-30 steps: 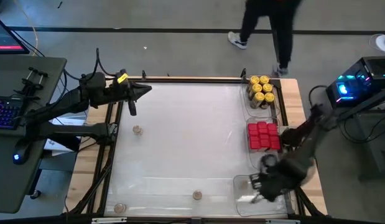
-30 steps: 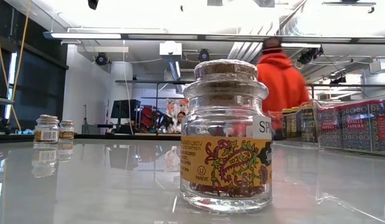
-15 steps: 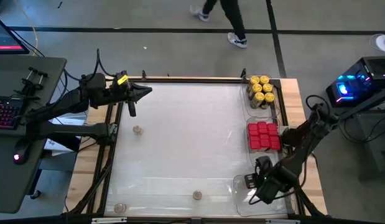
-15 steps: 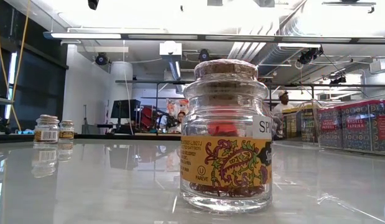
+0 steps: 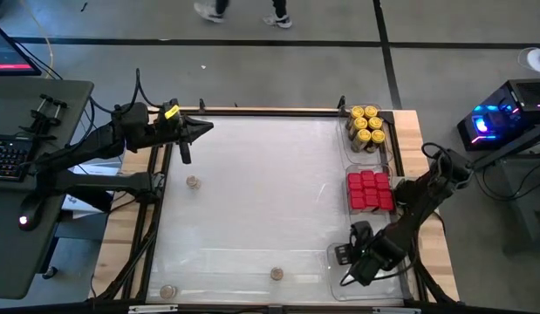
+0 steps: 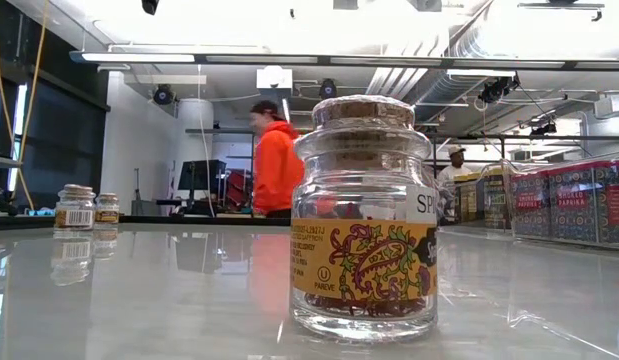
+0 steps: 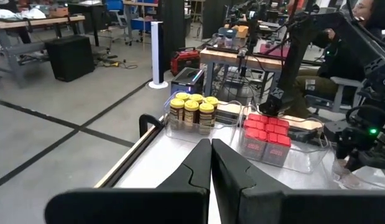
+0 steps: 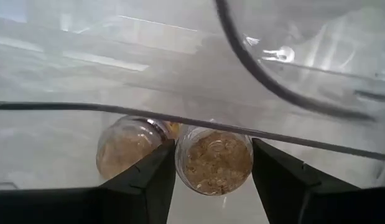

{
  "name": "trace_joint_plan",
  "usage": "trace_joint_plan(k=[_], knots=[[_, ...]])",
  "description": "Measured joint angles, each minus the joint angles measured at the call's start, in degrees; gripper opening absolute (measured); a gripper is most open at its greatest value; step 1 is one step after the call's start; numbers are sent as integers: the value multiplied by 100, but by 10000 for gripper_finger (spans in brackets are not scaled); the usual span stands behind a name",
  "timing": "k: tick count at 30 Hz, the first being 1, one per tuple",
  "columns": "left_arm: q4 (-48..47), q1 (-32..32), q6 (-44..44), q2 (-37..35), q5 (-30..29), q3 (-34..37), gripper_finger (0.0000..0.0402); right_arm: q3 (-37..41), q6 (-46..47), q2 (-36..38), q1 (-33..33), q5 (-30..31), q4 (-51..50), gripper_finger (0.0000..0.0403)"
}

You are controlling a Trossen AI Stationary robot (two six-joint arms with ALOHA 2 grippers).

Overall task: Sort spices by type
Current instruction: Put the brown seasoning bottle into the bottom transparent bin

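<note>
Cork-topped jar (image 8: 214, 160) between right gripper (image 8: 213, 180) fingers, jaws apart, second jar (image 8: 127, 147) beside it, only wrist view shows these inside clear tray (image 5: 335, 279), high view: loose jars (image 5: 193, 182) on table, left gripper (image 5: 204, 126) pressed together, parked far corner.

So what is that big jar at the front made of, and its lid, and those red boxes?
The jar looks like clear, shiny glass: you can see the room through it, and it wears a printed paper-like label. Its lid seems to be cork, being brown, speckled and matte. The red boxes look like painted metal tins with a smooth finish, though plastic or card cannot be ruled out.
</note>
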State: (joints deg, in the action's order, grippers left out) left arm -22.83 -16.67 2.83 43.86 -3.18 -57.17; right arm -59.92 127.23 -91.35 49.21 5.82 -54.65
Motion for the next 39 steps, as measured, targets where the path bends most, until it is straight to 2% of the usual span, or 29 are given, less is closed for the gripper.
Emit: trace_joint_plan(k=[9,15,33,39], knots=[[-9,0,-116,0,0,0,0,-268,-639,-4,-20,-3,57,193],[-9,0,-115,0,0,-2,0,-339,-848,-4,-49,463,105,194],[-184,0,-109,0,0,-4,0,-333,-1031,-4,-81,258,14,195],[-181,-2,-112,2,0,-4,0,-332,-1473,-4,-119,274,-65,195]])
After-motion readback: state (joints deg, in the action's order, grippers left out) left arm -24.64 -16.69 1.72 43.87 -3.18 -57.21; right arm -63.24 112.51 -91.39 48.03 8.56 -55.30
